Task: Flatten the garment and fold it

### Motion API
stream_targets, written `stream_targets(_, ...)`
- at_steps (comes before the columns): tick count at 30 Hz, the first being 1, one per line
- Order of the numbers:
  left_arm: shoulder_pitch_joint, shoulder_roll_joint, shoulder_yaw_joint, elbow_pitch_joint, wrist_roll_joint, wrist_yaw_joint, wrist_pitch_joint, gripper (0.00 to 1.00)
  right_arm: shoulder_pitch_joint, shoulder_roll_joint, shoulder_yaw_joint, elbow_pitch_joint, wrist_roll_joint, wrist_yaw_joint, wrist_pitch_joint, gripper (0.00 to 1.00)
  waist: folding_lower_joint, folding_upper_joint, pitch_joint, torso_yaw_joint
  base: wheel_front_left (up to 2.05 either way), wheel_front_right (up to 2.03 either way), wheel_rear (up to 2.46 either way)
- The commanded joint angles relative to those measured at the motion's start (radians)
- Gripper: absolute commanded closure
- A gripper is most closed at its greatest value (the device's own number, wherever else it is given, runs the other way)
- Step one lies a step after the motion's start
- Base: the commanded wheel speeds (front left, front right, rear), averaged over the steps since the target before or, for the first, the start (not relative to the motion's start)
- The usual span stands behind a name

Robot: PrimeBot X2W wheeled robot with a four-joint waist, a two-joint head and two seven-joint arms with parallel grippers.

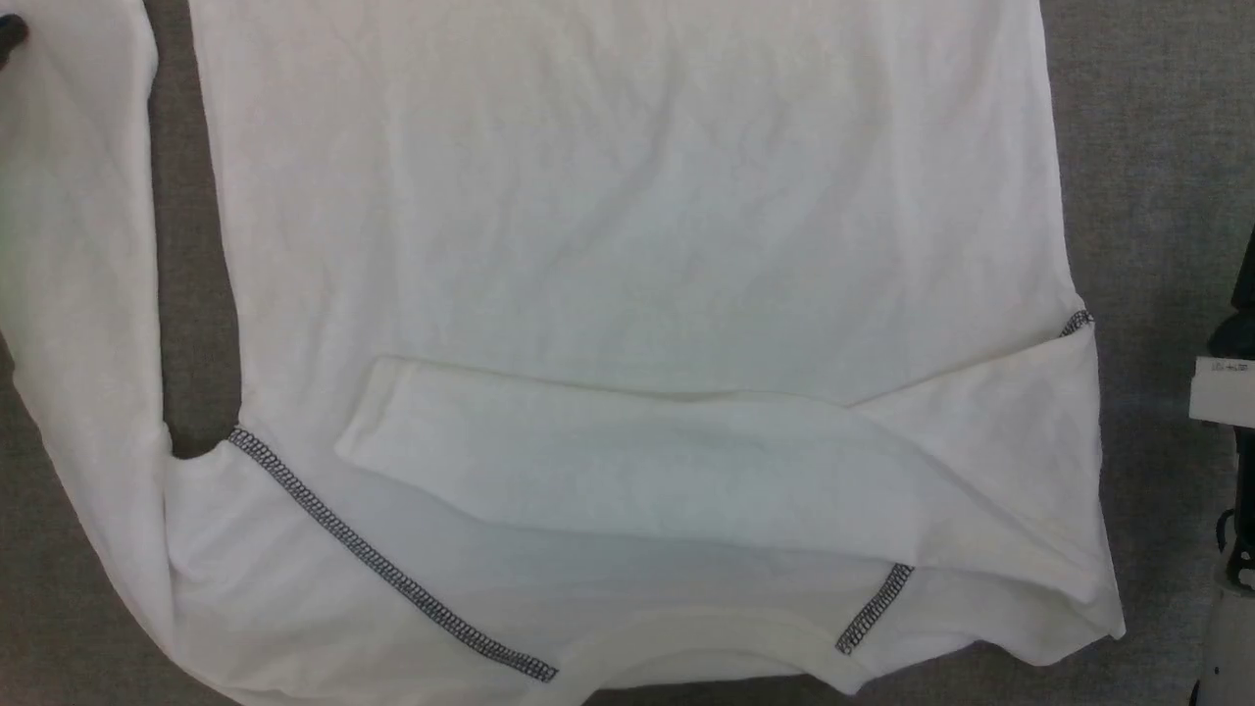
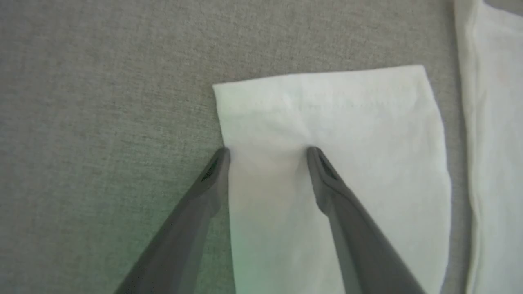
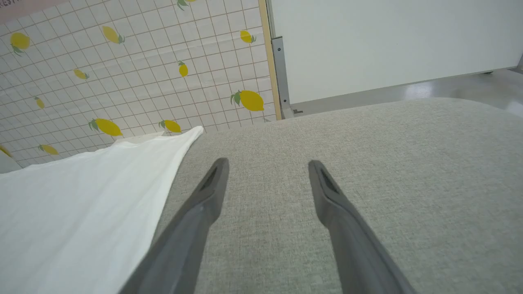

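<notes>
Beyond the garment (image 3: 81,212), a lemon-print tiled wall (image 3: 135,73) and white panel (image 3: 388,41).

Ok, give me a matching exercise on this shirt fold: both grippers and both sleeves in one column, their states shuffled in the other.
Column one:
1. left gripper
2. right gripper
3. right sleeve
4. left sleeve

Column two:
A. folded across the garment
B. open over the bare grey surface
C. lying out beside the body, unfolded
D. open at a cuff

Pairs: 1-D, 2-B, 3-A, 4-C.
</notes>
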Motion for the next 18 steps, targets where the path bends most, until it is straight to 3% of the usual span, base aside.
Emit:
stream_targets(1, 0.054, -0.031, -0.019, 0.058, -0.005, 0.012, 0.012, 1.0, -0.013, 0.0, -0.005, -0.011, 0.0, -0.001, -0.005, 0.0, -0.0001, -0.0001, 0.005, -0.005, 0.0, 0.0, 0.0)
stream_targets(4, 0.058, -0.063, 0.023, 0.078, -0.051, 0.005, -0.041, 1.0, -0.011, 0.0, -0.013, -0.009, -0.007, -0.001, -0.002, 0.0, -0.0001, -0.0001, -0.016, 0.005, 0.0, 0.0, 0.0)
stream_targets(8, 0.052, -0.088, 0.112, 0.109, -0.098, -0.02, -0.193, 1.0, -0.005, 0.0, -0.014, 0.001, -0.019, -0.001, 0.006, 0.0, -0.0001, -0.0001, -0.062, 0.023, 0.0, 0.0, 0.0)
stream_targets(13, 0.064, -0.072, 0.218, 0.164, -0.12, -0.06, -0.391, 1.0, 0.015, 0.0, -0.028, 0.018, -0.023, -0.001, 0.013, 0.0, -0.0001, -0.0001, -0.149, 0.052, 0.0, 0.0, 0.0)
stream_targets(18, 0.133, -0.057, 0.318, 0.22, -0.134, -0.066, -0.535, 1.0, 0.06, 0.0, -0.047, 0.046, -0.015, -0.001, 0.015, 0.0, -0.0001, -0.0001, -0.257, 0.084, 0.0, 0.0, 0.0)
